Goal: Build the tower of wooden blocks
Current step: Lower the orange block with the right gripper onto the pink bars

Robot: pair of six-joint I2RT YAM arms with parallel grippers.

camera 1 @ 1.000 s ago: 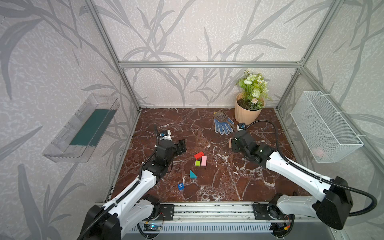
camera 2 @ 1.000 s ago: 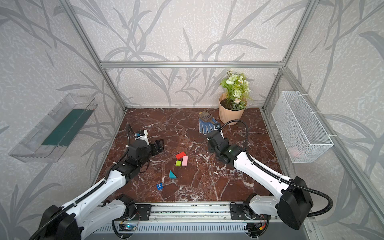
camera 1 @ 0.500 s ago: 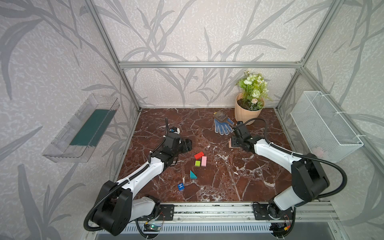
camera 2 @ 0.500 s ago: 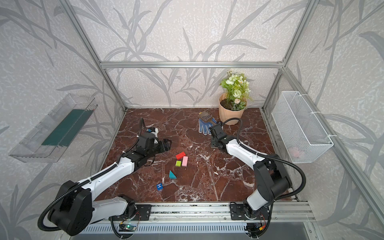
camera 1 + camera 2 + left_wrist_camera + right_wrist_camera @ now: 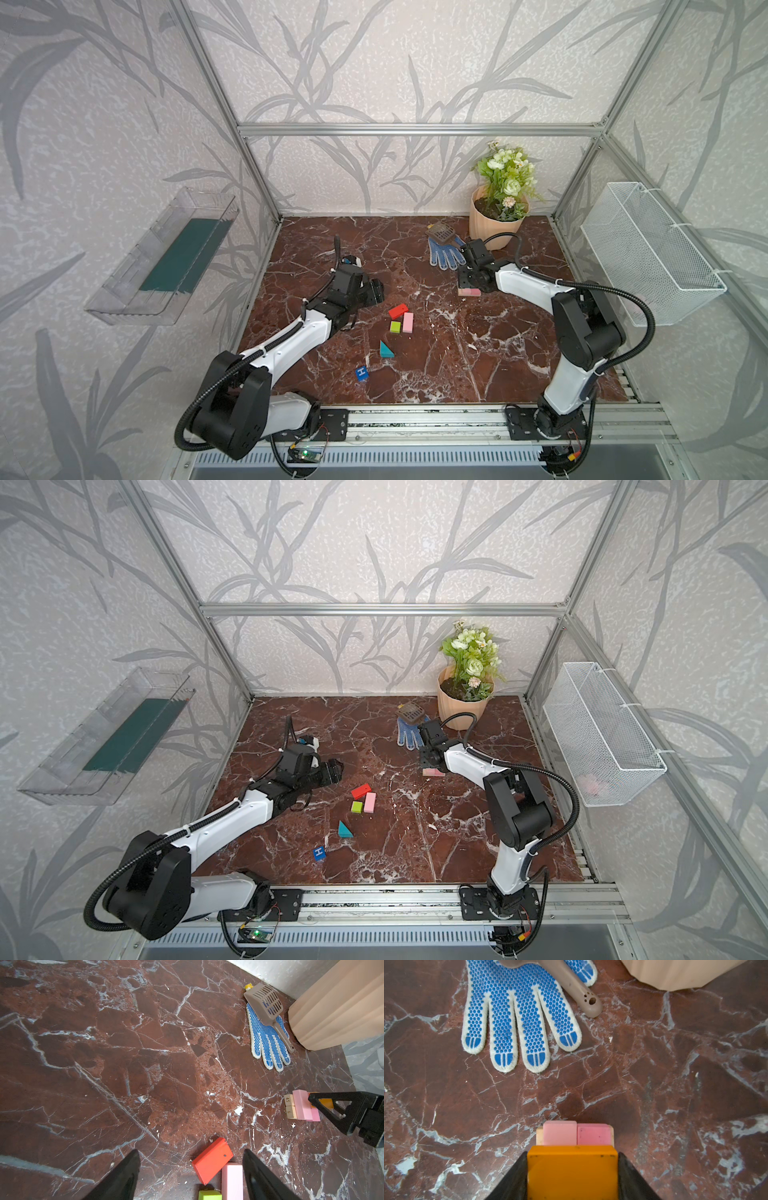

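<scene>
The tower (image 5: 468, 292) is two tan bars (image 5: 289, 1105) with two pink blocks (image 5: 560, 1132) across them. My right gripper (image 5: 572, 1169) is shut on an orange block (image 5: 572, 1172), held over the pink layer; whether they touch is unclear. My left gripper (image 5: 190, 1152) hangs open above the floor, with a red block (image 5: 212, 1159), a pink block (image 5: 231, 1180) and a lime cube (image 5: 209, 1195) between its fingers' lines. In both top views a teal wedge (image 5: 385, 350) and a blue "H" cube (image 5: 362, 372) lie nearer the front.
A peach flowerpot (image 5: 494, 224) stands at the back right. Beside it lies a blue-dotted glove (image 5: 445, 254) with a grey scoop (image 5: 439, 232) on it, just behind the tower. A wire basket (image 5: 648, 249) hangs on the right wall, a clear tray (image 5: 166, 257) on the left.
Both arms have swung into new poses. My left gripper has slid a little right toward the red block, its jaws slightly narrower. My right gripper has come down to the tower with the orange block.
</scene>
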